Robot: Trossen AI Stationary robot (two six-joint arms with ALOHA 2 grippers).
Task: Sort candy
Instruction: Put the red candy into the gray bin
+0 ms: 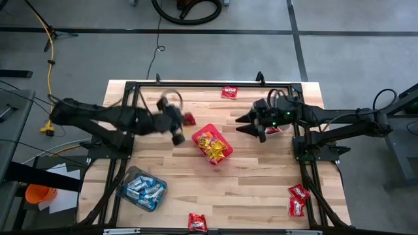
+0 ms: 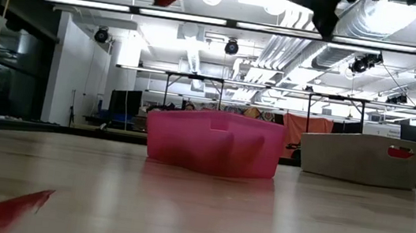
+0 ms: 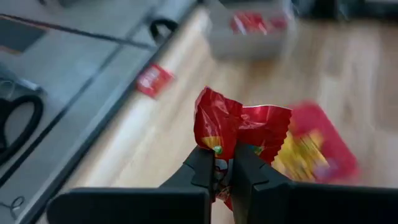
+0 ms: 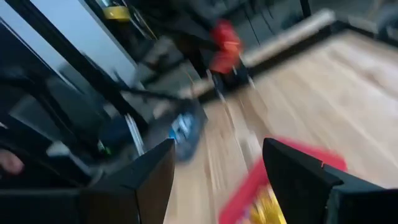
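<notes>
Clamped in the left tool [image 3: 222, 167], a shiny red candy packet [image 3: 239, 127] shows no legible writing; right tool [image 4: 217, 168] gapes empty.

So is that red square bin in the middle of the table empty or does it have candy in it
Not empty. The high view shows the red square plastic bin holding a heap of small yellow wrapped candy packets.
</notes>
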